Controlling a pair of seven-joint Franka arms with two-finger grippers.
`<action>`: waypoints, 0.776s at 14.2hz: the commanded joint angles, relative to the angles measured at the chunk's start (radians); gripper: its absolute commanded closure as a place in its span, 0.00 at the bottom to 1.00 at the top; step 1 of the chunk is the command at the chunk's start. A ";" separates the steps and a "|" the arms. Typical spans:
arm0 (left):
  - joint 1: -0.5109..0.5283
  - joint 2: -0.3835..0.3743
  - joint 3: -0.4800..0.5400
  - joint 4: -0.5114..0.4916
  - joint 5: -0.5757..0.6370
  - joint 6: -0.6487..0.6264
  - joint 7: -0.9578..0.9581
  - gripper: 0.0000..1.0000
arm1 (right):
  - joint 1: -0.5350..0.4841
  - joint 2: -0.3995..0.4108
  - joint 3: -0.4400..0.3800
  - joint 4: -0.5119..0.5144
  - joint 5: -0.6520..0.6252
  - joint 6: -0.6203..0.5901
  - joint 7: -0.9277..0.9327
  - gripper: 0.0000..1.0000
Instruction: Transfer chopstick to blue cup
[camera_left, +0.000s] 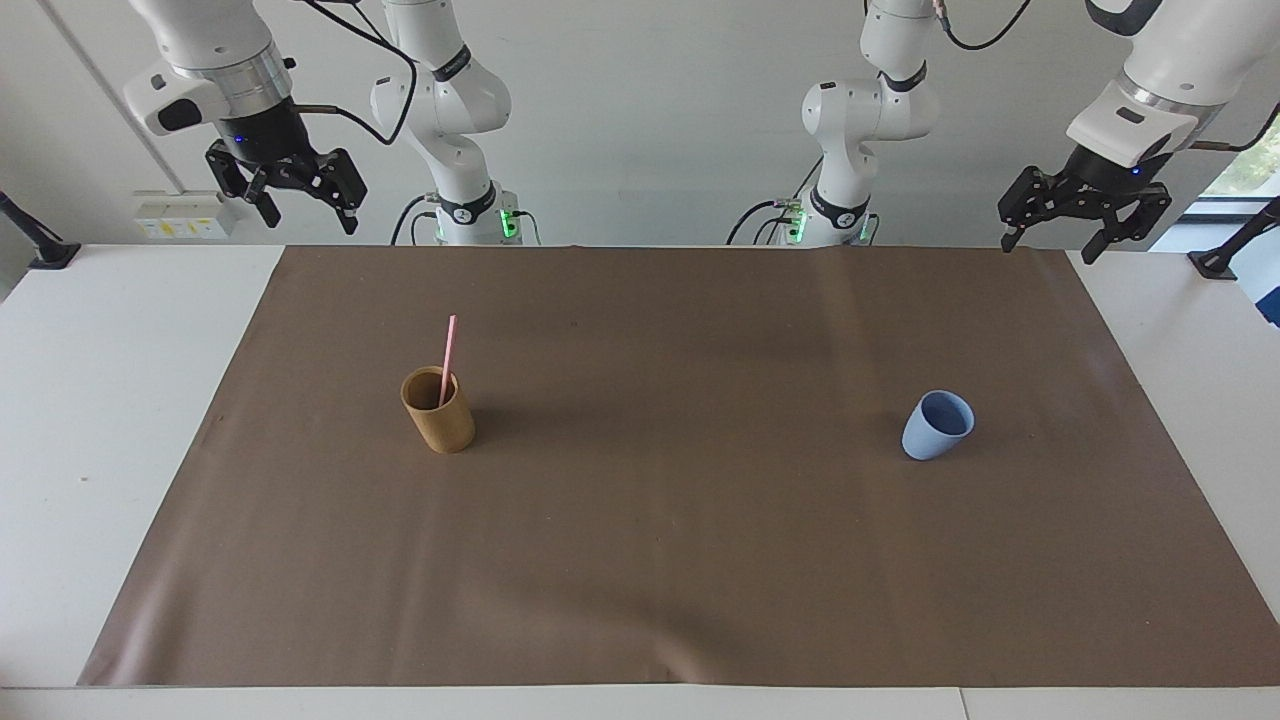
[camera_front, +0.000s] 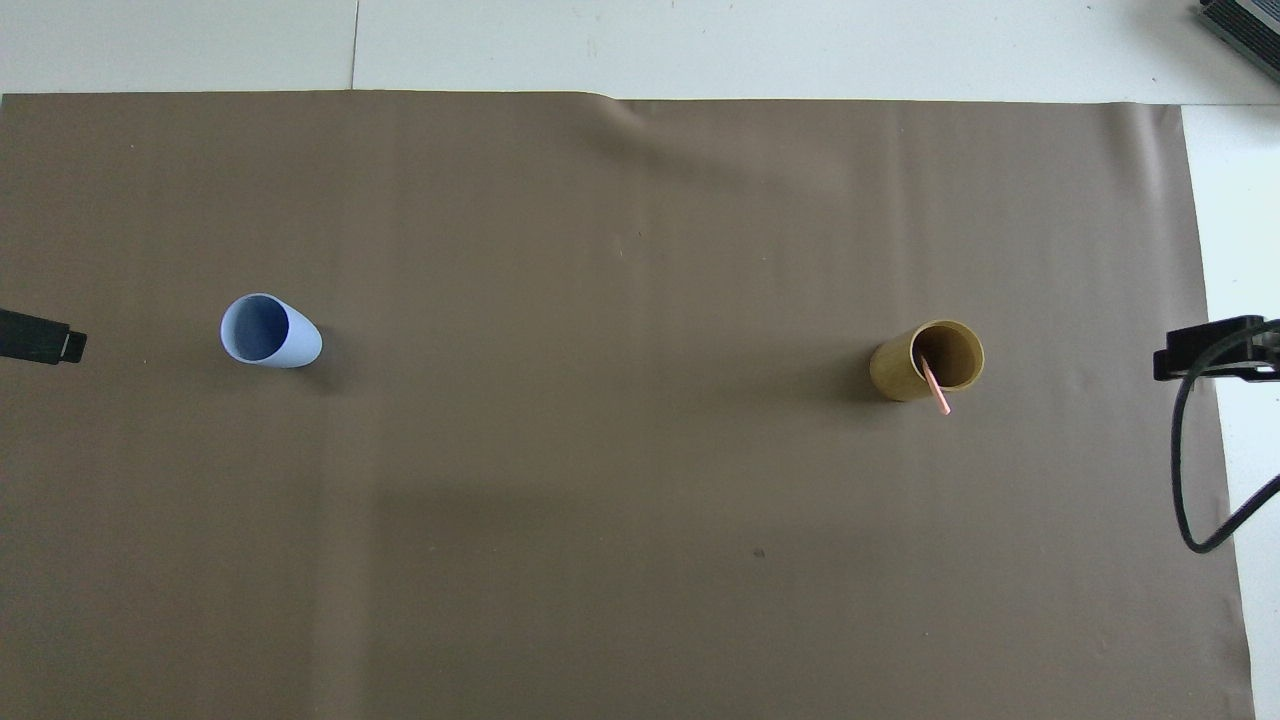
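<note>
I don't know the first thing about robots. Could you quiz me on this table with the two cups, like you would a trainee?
1. True or false: the pink stick stands in the blue cup.
2. Which cup stands toward the left arm's end of the table? A) the tan cup B) the blue cup
3. Fill in: both the left gripper and the right gripper hang up in the air and hold ____.

Key:
1. False. It stands in the tan cup, leaning on its rim.
2. B.
3. Nothing. Both are open, raised at opposite ends of the brown mat.
</note>
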 joint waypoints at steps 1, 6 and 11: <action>-0.010 -0.017 0.006 -0.014 0.020 -0.011 0.003 0.00 | -0.005 -0.025 0.002 -0.026 0.016 -0.005 0.012 0.00; -0.009 -0.019 0.007 -0.014 0.020 -0.011 0.003 0.00 | -0.005 -0.025 0.002 -0.026 0.016 -0.007 0.012 0.00; -0.009 -0.017 0.007 -0.012 0.020 -0.011 0.003 0.00 | -0.010 -0.029 0.002 -0.034 0.016 -0.013 0.009 0.00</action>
